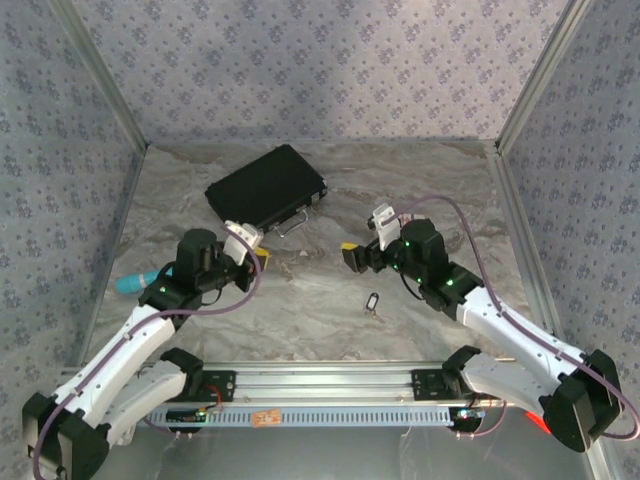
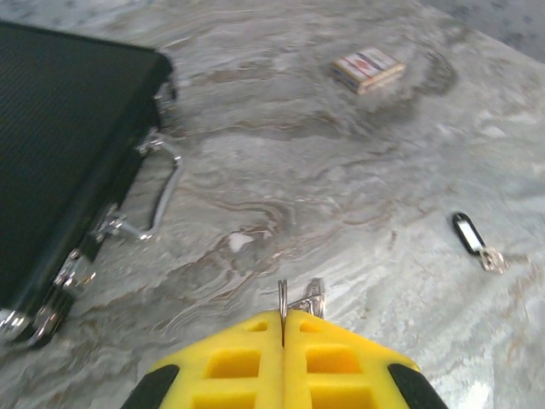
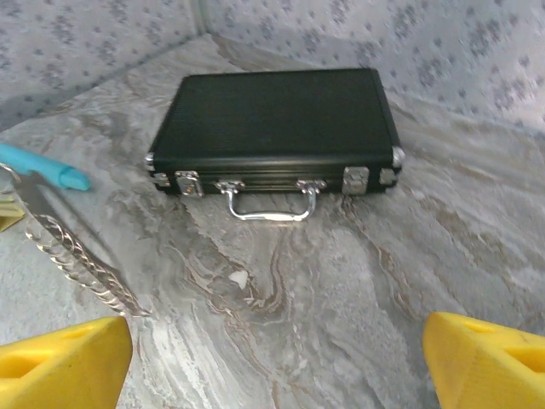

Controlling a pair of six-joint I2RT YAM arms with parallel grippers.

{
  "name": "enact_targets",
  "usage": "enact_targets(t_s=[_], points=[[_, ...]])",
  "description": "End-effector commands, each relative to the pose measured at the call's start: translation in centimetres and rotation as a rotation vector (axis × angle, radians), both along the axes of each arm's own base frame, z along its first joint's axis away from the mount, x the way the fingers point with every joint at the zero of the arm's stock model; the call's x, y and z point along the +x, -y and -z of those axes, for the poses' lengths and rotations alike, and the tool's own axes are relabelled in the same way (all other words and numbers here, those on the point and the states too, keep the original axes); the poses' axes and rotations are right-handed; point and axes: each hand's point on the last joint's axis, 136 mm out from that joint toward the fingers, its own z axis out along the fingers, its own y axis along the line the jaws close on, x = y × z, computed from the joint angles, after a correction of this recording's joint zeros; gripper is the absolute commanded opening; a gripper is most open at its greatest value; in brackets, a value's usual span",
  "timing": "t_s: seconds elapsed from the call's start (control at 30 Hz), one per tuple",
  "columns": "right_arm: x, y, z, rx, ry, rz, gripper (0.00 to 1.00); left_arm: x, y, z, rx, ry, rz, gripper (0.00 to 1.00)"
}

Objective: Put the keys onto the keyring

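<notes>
My left gripper [image 2: 283,317] [image 1: 262,255] is shut on the thin metal keyring [image 2: 282,296], which stands edge-on between the yellow fingertips. A silver chain [image 2: 313,296] hangs from the ring beside them. The right wrist view shows that chain [image 3: 64,247] as a row of twisted links at the left edge. My right gripper [image 3: 277,328] [image 1: 352,258] is open wide, facing the left one across a gap, with nothing between its fingers. A black key tag [image 2: 471,236] [image 1: 371,301] with a small metal clip lies flat on the marble table in front of the right arm.
A black case [image 1: 267,187] [image 3: 272,119] with metal latches and a handle lies at the back centre. A teal pen-like object [image 1: 135,283] [image 3: 43,166] lies to the left of the left arm. A small box [image 2: 368,68] rests on the marble. Patterned walls enclose the table.
</notes>
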Motion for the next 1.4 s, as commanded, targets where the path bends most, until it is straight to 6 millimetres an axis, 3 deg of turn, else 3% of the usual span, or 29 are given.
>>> enact_targets(t_s=[0.0,0.2,0.5,0.87,1.23,1.37], points=[[-1.7,-1.5,-1.0,-0.032,0.112,-0.157,0.90,-1.6,2.9,-3.6,-0.021,0.176,0.259,0.00],[-5.4,-4.3,-0.4,-0.091,0.224,-0.406,0.81,-4.4,5.3,-3.6,0.004,0.287,0.511,0.00],[-8.8,-8.4,1.2,-0.129,0.179,-0.646,0.53,-6.7,7.6,-3.1,0.023,0.415,0.682,0.00],[-9.8,-9.9,1.1,-0.103,0.186,-0.717,0.33,-8.0,8.6,-3.0,-0.011,0.434,0.754,0.00],[-10.3,-10.4,0.6,-0.085,0.198,-0.738,0.29,-8.3,8.8,-3.1,-0.026,0.447,0.756,0.00],[-10.1,-10.6,0.2,-0.079,0.204,-0.729,0.21,-8.4,8.9,-3.2,-0.031,0.450,0.759,0.00]])
